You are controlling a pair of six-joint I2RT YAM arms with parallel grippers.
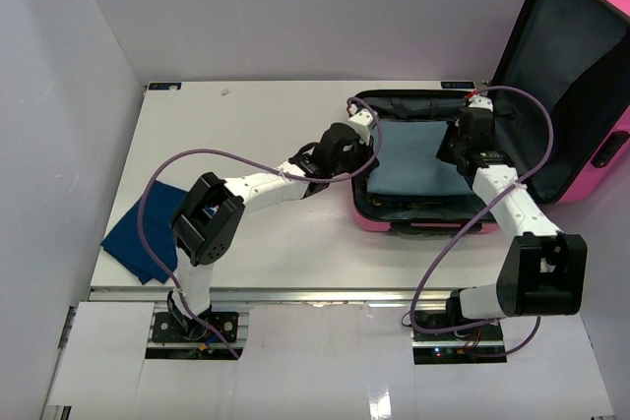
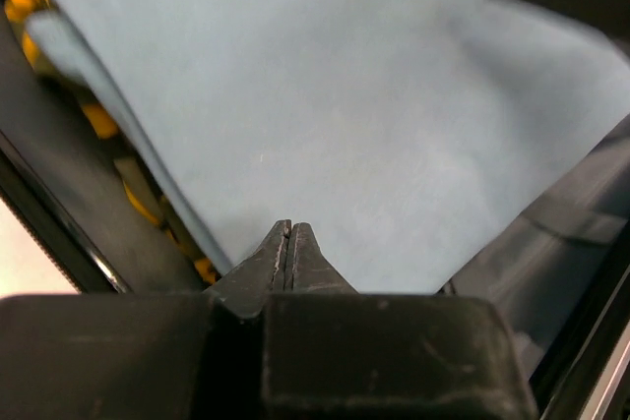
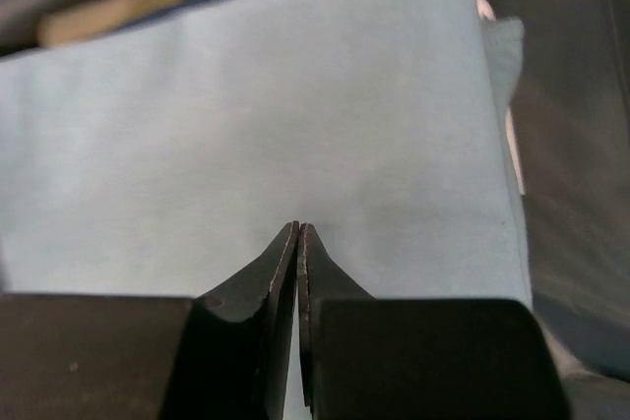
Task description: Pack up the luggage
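Luggage at the far right of the bench, lying open: hot-pink shell, base flat on the bench, lid standing up to the right of it with the dark lining facing the arms

Light blue cloth, folded flat, lies inside the base and fills most of it; black zipper trim runs round the rim

Left hand reaches in over the left rim of the base, fingers pressed tight together, tips at the left edge of the light blue cloth. Right hand sits over the cloth's right side, fingers likewise pinched together with only a hairline between them. Cannot tell from either wrist view whether any fold of fabric is caught between the tips

Orange-yellow patches show beside the cloth's left edge in the left wrist view; too blurred to identify

Dark blue cloth, flat, lies at the bench's near left edge, well apart from the luggage, beside the left arm's elbow
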